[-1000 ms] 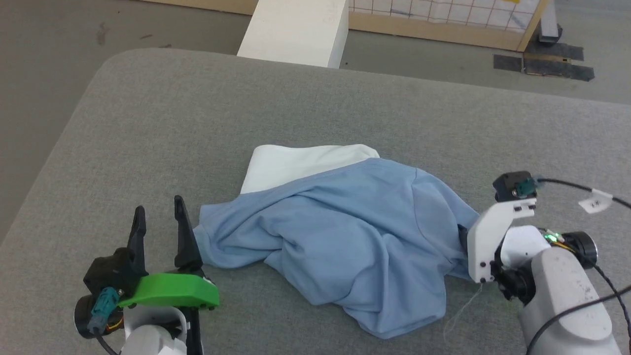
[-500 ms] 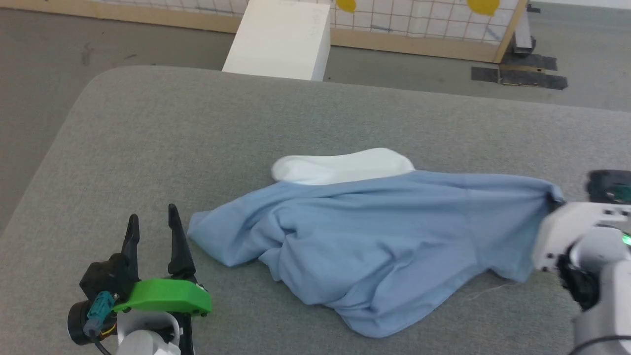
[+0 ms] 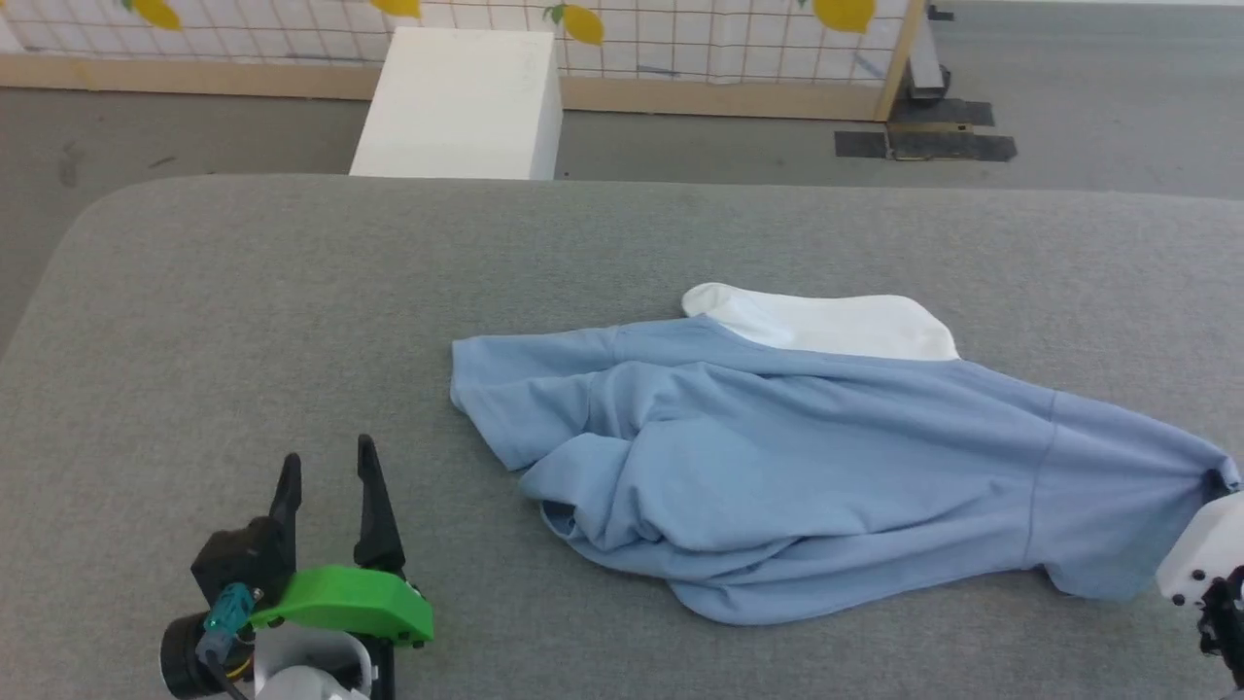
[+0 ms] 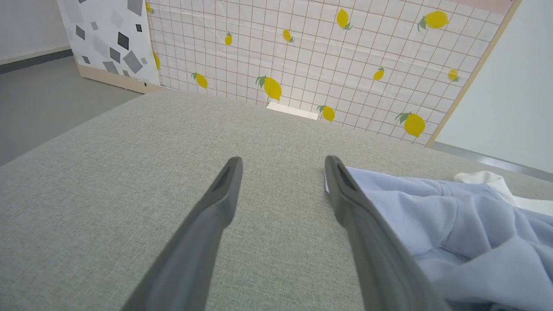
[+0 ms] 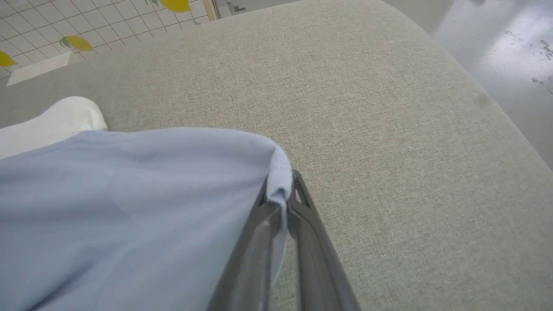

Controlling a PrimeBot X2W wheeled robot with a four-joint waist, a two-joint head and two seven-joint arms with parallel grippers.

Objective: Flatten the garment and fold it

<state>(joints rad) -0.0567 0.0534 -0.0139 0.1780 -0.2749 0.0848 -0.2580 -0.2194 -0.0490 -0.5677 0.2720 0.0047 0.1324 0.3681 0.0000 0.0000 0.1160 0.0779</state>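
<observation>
One garment (image 3: pixel 777 457), sky-blue with one white panel at its far edge, lies rumpled right of centre on the grey surface (image 3: pixel 292 292). Two end effectors:
- left end effector (image 3: pixel 328 452): near left, fingers apart, clear of the cloth
- right end effector (image 5: pixel 281 190): clamped on the garment's right edge

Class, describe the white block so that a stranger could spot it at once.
Look past the far edge of the grey table, before the lemon-patterned screen. The white block stands there, plain and boxy, unlike the flat black patches to its right.
</observation>
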